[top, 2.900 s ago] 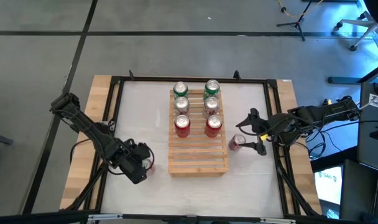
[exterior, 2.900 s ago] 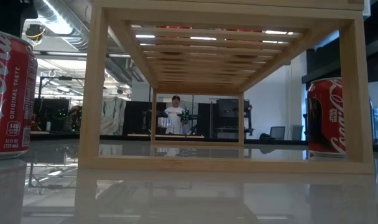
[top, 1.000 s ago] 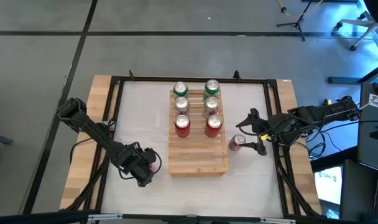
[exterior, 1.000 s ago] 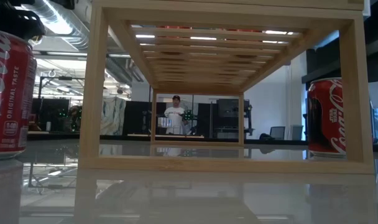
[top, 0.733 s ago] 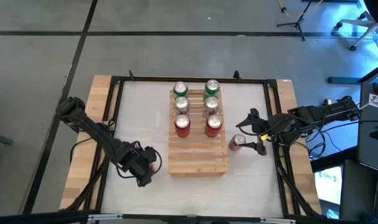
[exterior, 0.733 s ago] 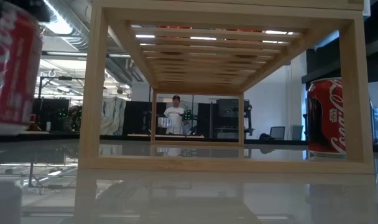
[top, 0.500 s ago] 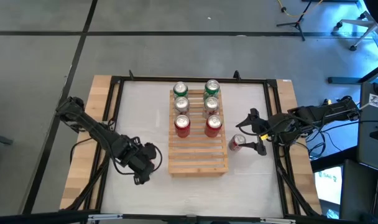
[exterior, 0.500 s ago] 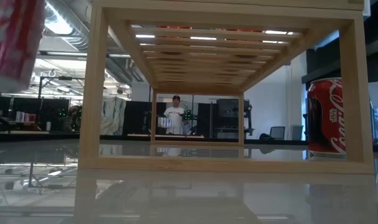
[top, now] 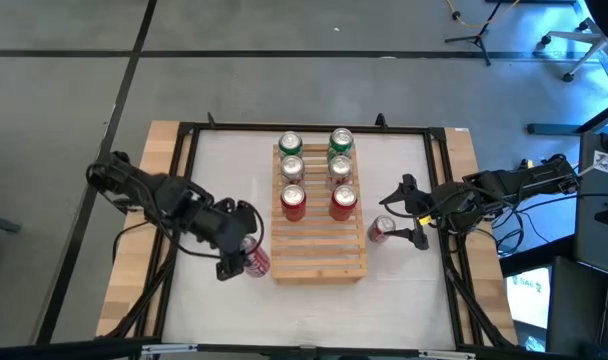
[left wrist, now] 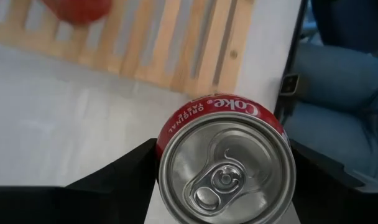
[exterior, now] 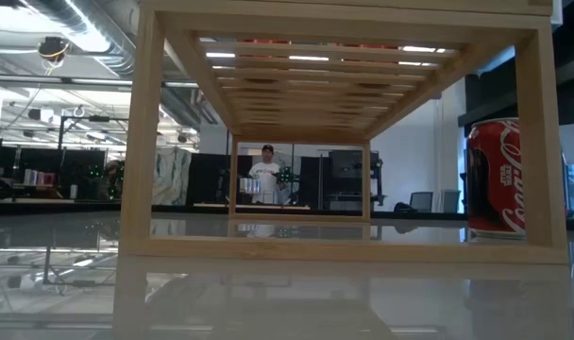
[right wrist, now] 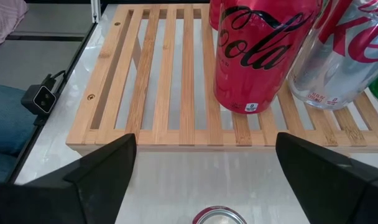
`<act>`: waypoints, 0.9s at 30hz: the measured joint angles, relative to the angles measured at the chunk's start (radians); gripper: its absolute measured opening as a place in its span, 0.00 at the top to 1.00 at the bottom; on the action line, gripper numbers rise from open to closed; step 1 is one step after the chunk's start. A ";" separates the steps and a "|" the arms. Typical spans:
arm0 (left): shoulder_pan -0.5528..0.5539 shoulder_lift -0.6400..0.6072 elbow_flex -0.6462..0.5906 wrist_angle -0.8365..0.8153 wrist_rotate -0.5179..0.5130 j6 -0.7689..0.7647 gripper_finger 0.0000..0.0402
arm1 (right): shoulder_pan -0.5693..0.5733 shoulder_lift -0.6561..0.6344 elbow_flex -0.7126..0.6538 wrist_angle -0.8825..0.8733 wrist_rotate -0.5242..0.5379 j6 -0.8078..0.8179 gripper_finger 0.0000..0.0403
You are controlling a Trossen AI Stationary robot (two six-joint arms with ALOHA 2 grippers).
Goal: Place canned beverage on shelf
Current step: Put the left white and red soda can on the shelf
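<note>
A red Coke can point(left wrist: 226, 180) sits between the fingers of my left gripper point(top: 242, 248), which is shut on it just left of the shelf's near left corner. The shelf point(top: 319, 245), a pale slatted rack, carries two green cans point(top: 290, 143), two silver cans point(top: 291, 167) and two red cans point(top: 293, 200) on their bases. A second red can point(top: 381, 229) stands on the table right of the shelf. My right gripper point(top: 404, 212) waits open just behind it, touching nothing. My left gripper pinches the Coke can between its two fingers, on opposite sides of the wall just below the top rim point(left wrist: 161, 155). The fingers slant down from above on the table's left side. The can is lifted clear of the table, lid toward the wrist.
The near half of the shelf's slats point(right wrist: 170, 81) is bare. The table's dark frame point(top: 184, 135) runs round the white top. In the low view the shelf's legs point(exterior: 141, 142) stand in front, and a person shows far off in the room behind.
My left gripper has risen with the Coke can and drifted toward the shelf. The can has come off the table and gone up out of the low view. The right arm has kept still.
</note>
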 joint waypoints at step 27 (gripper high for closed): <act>0.231 0.093 0.036 0.209 0.057 0.454 0.30 | 0.000 0.000 0.000 0.000 0.000 0.000 0.06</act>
